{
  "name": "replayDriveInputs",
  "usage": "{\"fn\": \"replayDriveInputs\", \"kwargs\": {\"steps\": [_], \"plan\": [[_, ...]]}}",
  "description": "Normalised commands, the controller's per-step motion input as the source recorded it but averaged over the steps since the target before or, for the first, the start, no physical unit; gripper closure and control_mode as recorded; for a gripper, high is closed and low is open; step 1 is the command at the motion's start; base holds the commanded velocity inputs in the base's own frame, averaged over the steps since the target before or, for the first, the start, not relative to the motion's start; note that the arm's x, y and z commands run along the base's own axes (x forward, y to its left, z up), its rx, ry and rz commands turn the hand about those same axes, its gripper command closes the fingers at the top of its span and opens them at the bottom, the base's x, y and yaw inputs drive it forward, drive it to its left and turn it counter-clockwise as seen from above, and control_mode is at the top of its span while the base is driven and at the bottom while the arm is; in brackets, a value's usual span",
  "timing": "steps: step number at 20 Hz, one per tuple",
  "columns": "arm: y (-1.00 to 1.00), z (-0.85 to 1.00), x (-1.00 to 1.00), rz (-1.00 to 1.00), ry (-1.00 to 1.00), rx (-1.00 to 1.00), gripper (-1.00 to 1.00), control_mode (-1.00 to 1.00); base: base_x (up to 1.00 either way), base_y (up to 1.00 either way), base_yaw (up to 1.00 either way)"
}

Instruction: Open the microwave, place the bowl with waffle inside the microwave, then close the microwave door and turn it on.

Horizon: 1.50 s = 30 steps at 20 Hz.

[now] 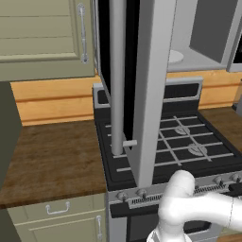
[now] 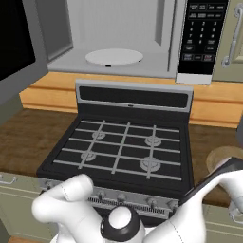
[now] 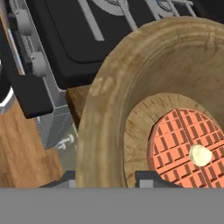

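Right now I am on the second step: the microwave door (image 1: 142, 90) stands swung wide, and the microwave (image 2: 114, 38) shows its grey cavity with the white turntable (image 2: 114, 56) bare, so the bowl has yet to go in. The bowl with waffle (image 3: 162, 109) is right under my hand camera, its tan rim looming large and the reddish waffle (image 3: 188, 148) lying in its bottom with a pale dab on top. My jaws (image 3: 103, 179) sit drawn in on the near rim of the bowl, one finger either side of its wall, so I judge I am pinching the rim. In the right base view the bowl peeks out on the bench (image 2: 223, 128), just to the right of the stove (image 2: 123, 147), with my hand over it.

Next, I judge, comes a lift clear of the bench, kept level so the waffle does not slide, then a carry up and leftward over the burners into the cavity, setting down on the turntable without clipping the open door.

Most of the bowl is cut off in the hand view, and my fingertips are mere slivers at the bottom edge, so I cannot tell how deep the bite is, nor whether the bowl is off the bench.
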Motion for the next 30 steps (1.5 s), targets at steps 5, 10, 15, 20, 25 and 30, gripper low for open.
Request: {"fn": "replayDriveInputs", "kwargs": {"steps": [5, 10, 15, 20, 25, 30], "plan": [[0.41, 0.5, -0.48, 0.11, -0.07, -0.05, 1.0, -1.0, 0.0, 0.0, 0.0], [0.5, 0.55, -0.49, 0.09, -0.01, -0.05, 1.0, -1.0, 0.0, 0.0, 0.0], [0.72, 0.28, -0.3, 0.07, -0.07, -0.11, 1.0, -1.0, 0.0, 0.0, 0.0], [0.71, 0.31, -0.32, 0.09, -0.01, -0.07, 1.0, -1.0, 0.0, 0.0, 0.0], [0.69, 0.53, -0.31, 0.07, 0.0, -0.08, 1.0, -1.0, 0.0, 0.0, 0.0], [0.63, 0.56, -0.33, 0.05, 0.0, -0.11, 1.0, -1.0, 0.0, 0.0, 0.0]]}}
